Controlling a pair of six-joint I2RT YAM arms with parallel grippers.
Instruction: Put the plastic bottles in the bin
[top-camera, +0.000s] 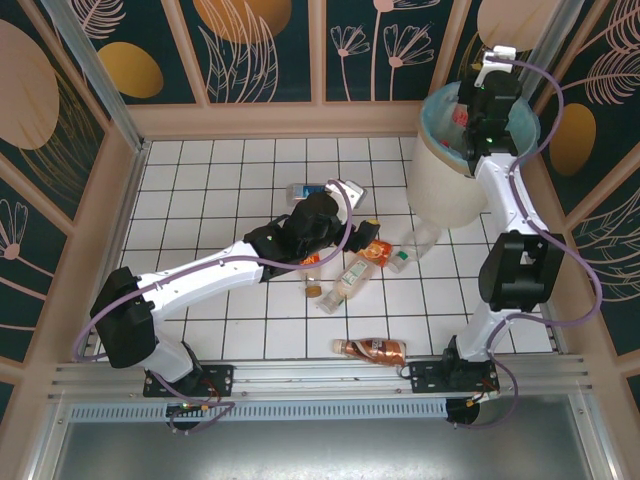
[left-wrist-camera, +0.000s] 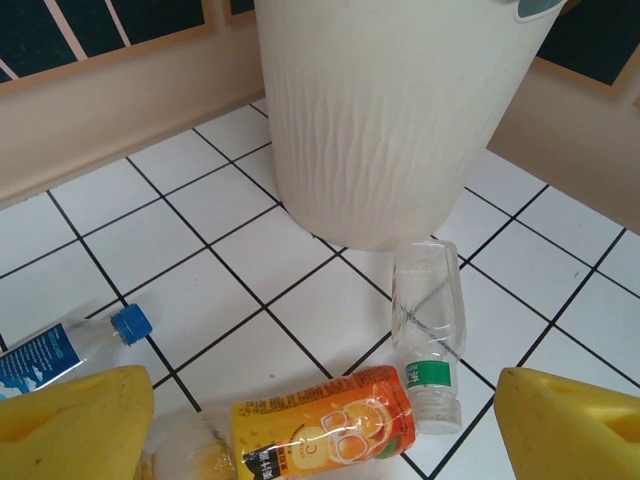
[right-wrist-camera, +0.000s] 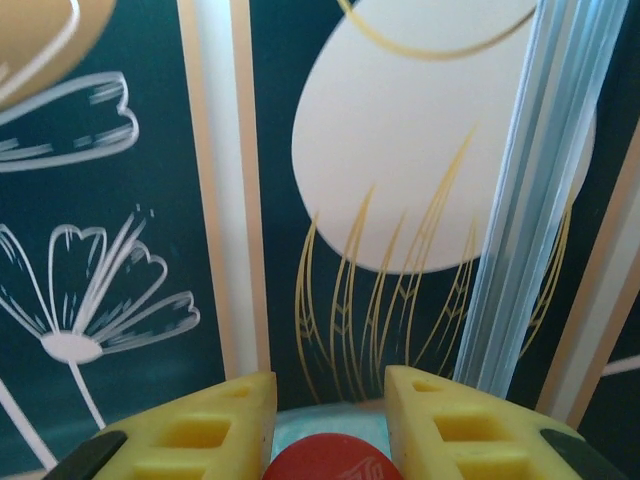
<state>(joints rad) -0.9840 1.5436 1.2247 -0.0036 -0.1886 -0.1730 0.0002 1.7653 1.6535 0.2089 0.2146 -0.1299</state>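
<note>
Yellow left fingers (left-wrist-camera: 70, 420) gape over an orange bottle (left-wrist-camera: 325, 425).
Right fingers (right-wrist-camera: 200, 430) over the bin (top-camera: 445, 180) flank something red (right-wrist-camera: 330, 460); grip unclear.

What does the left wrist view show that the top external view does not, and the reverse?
Left wrist: wavy ribs on the wall of the bin, and the yellow fingers of the open left gripper.
Top external: the left arm, the right arm reaching over the bin, the turquoise bag on its rim, a brown-labelled bottle near the arm bases.
Both: the bin, the clear bottle, the orange-labelled bottle, the blue-capped bottle, the white tiled floor.
</note>
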